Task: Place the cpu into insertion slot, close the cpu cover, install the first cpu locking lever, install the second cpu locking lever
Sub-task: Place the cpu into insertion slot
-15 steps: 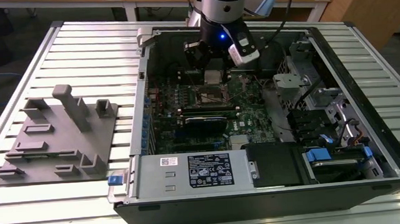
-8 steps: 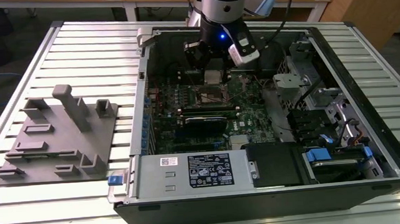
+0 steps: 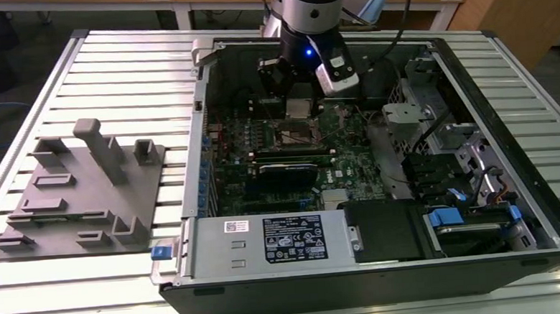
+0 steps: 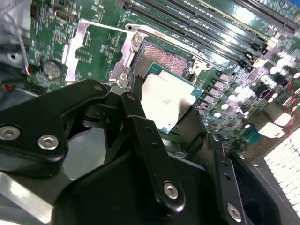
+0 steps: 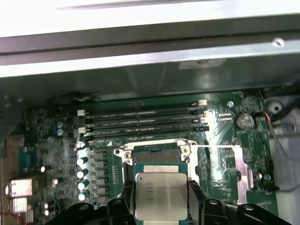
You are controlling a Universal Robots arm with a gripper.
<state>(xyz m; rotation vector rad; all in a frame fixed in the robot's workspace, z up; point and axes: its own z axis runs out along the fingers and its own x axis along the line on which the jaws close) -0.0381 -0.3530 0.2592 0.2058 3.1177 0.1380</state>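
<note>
My gripper (image 3: 299, 98) hangs inside the open computer case, shut on the cpu (image 3: 300, 108), a flat square chip with a silver-grey top. In both wrist views the cpu (image 5: 161, 194) (image 4: 165, 98) sits clamped between the two black fingers (image 5: 194, 199), tilted a little above the board. Just beyond it lies the insertion slot (image 5: 157, 153) (image 4: 164, 58) (image 3: 296, 136), black-rimmed with its dark centre bare. The cpu cover (image 4: 77, 44) (image 5: 238, 166), a thin silver frame, is swung open beside the slot.
Long black memory slots (image 5: 145, 119) run along the slot's far side. A black card (image 3: 286, 172), the silver power supply (image 3: 265, 240) and drive bays (image 3: 454, 191) crowd the case. In the exterior view's left, a grey fixture plate (image 3: 80, 189) lies on the slatted table.
</note>
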